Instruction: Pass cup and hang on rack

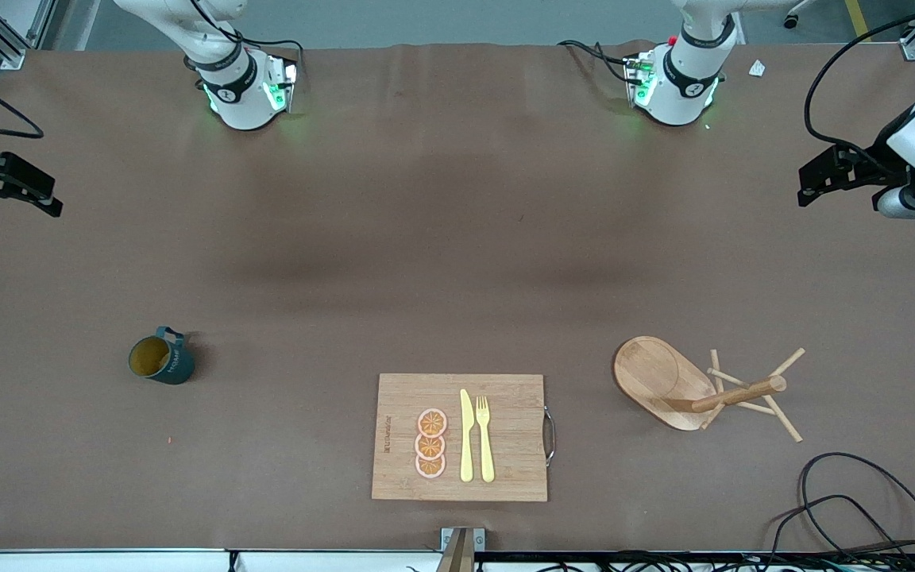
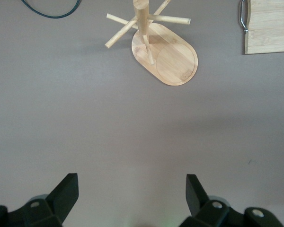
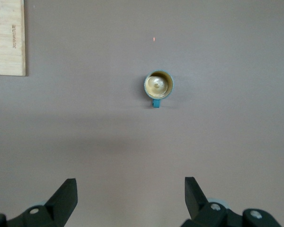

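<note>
At the tabletop's (image 1: pixel 457 262) ends we hold both grippers, left (image 2: pixel 132 191) and right (image 3: pixel 131 191), fingers spread wide and empty; toward five o'clock of centre stands the light wooden mug rack (image 1: pixel 664 381), toward seven the dark teal cup (image 1: pixel 162 360), open brown surface around each.

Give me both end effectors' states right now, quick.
Left end effector: open, empty, above bare table.
Right end effector: open, empty, above bare table.

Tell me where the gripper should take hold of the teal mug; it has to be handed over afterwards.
Probably across the rim of the cup from above: it stands upright, mouth open, nothing near. The open right gripper should straddle one wall, avoiding the handle, which must stay free.
</note>
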### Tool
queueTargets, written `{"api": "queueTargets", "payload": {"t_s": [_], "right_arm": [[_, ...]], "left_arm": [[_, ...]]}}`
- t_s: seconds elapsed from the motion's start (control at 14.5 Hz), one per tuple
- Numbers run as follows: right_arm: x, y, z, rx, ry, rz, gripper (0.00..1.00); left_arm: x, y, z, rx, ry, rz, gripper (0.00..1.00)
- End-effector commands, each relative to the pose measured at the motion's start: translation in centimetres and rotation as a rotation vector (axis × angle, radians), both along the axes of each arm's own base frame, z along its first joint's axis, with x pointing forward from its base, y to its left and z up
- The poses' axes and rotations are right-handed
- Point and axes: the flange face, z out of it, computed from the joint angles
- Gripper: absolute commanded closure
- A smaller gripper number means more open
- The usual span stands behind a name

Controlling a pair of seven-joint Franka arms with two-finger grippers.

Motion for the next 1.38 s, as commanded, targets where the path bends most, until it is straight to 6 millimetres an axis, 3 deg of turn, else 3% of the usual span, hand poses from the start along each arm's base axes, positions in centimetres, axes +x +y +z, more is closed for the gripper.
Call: {"api": "queueTargets", "payload": {"t_s": [0.0,0.14,0.41,0.9,1.18,1.31], "right_arm": [[1.6,3.3,-2.0,0.006,-0.005,0.057,0.00],[3.1,4.4,-3.6,0.010,-0.020,0.072,0.00],[6.6,3.6,-10.0,0.018,0.017,-0.042,0.00],[10.5,-0.8,-21.1,0.022,0.097,-0.377,0.00],[12.0,-3.7,-26.9,0.031,0.097,-0.430,0.00],[12.6,-4.1,-29.4,0.051,0.095,-0.448,0.00]], "left_arm": [[0.5,0.1,0.3,0.000,0.005,-0.005,0.00],[0.5,0.1,0.3,-0.001,0.006,-0.007,0.00],[0.5,0.0,0.3,-0.001,0.006,-0.008,0.00],[0.5,0.3,0.3,-0.003,0.007,-0.007,0.00],[0.5,0.3,0.3,-0.003,0.007,-0.008,0.00],[0.5,0.2,0.3,-0.004,0.007,-0.008,0.00]]}}
